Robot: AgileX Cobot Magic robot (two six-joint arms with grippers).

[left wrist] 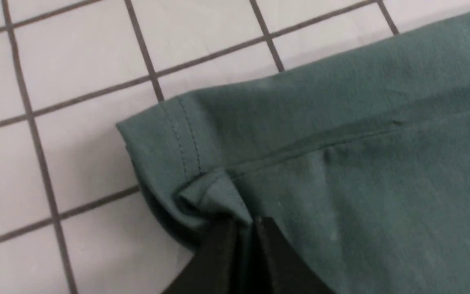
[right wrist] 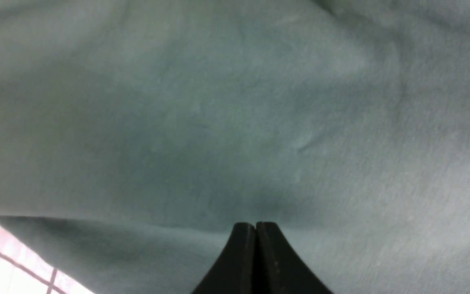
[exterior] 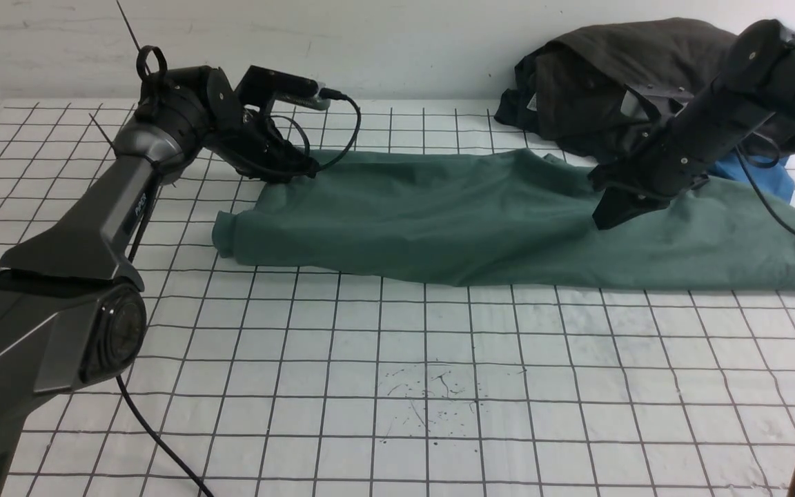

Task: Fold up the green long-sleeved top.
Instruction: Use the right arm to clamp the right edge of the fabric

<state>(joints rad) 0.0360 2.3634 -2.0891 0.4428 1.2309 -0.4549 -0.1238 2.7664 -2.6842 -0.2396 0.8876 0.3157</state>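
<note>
The green long-sleeved top (exterior: 439, 221) lies as a long folded band across the far half of the gridded table. My left gripper (exterior: 301, 169) is at the top's far left corner. In the left wrist view it (left wrist: 243, 222) is shut on a pinch of cloth beside the stitched hem (left wrist: 182, 139). My right gripper (exterior: 604, 217) hangs over the top's right part with its tip close to the cloth. In the right wrist view its jaws (right wrist: 255, 224) are pressed together with nothing between them, and the green cloth (right wrist: 218, 122) fills the view.
A dark charcoal garment (exterior: 611, 83) is heaped at the back right against the wall. A bright blue garment (exterior: 760, 176) pokes out beneath it, touching the top's far edge. The white gridded table (exterior: 397, 379) stretches toward me; a cable (exterior: 156, 435) trails at the near left.
</note>
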